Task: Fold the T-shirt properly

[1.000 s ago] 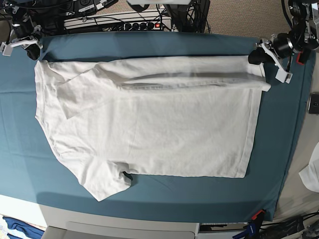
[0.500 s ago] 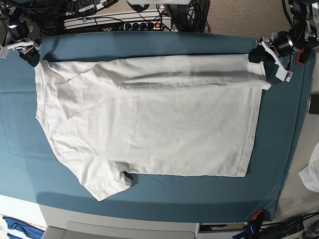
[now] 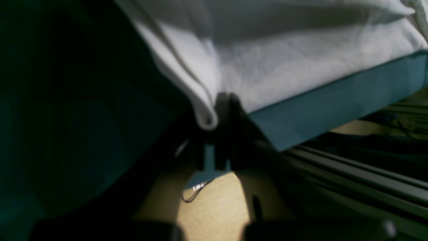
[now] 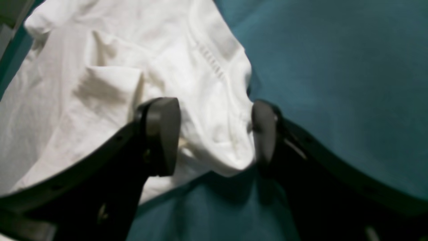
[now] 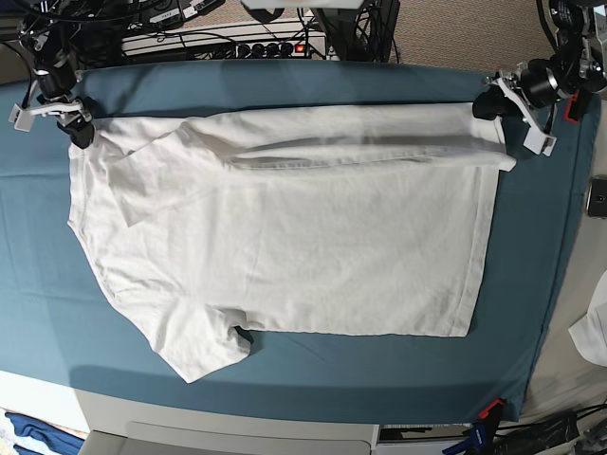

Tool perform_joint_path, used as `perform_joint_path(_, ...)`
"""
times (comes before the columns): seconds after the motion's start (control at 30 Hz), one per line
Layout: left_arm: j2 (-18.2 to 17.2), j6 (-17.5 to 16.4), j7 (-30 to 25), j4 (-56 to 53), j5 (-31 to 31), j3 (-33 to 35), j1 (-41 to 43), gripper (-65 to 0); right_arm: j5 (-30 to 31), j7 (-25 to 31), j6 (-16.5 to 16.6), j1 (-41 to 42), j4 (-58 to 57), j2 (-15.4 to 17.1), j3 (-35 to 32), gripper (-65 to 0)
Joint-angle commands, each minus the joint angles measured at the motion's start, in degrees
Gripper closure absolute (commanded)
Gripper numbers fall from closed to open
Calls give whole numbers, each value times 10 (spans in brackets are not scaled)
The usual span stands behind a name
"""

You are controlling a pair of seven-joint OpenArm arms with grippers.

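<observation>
The T-shirt [image 5: 285,227] lies spread across the teal tablecloth [image 5: 285,90], its far long side already folded inward as a band running between the two far corners. The right gripper [image 4: 214,134] has moved in from beyond the far corner on the collar side since a second ago; its jaws now stand wide apart, straddling the bunched shoulder corner without pinching it. The left gripper [image 3: 222,110], at the far hem corner, remains closed, with the rolled hem edge touching its tips; whether cloth is actually pinched cannot be told. Judgement: one side fold is laid and the opposite side awaits folding.
</observation>
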Motion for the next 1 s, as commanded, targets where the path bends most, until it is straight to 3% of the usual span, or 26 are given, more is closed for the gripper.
perform_joint_path(0.0, -11, 2, 9, 5, 14, -6, 3, 0, 14, 8, 3, 0, 10, 6, 1, -332)
perform_joint_path(0.07, -11, 2, 9, 5, 14, -6, 3, 0, 13, 8, 3, 0, 10, 5, 1, -240)
perform_joint_path(0.17, -11, 2, 9, 5, 13, -6, 3, 0, -2, 7, 11, 0, 10, 5, 1, -5)
perform_joint_path(0.27, -11, 2, 9, 5, 13, -6, 3, 0, -1, 2, 26, 0, 10, 5, 2, 0)
perform_joint_path(0.97, -17, 3, 21, 8, 13, -11, 28, 0, -28, -5, 25, -125, 139, 8, 2, 0)
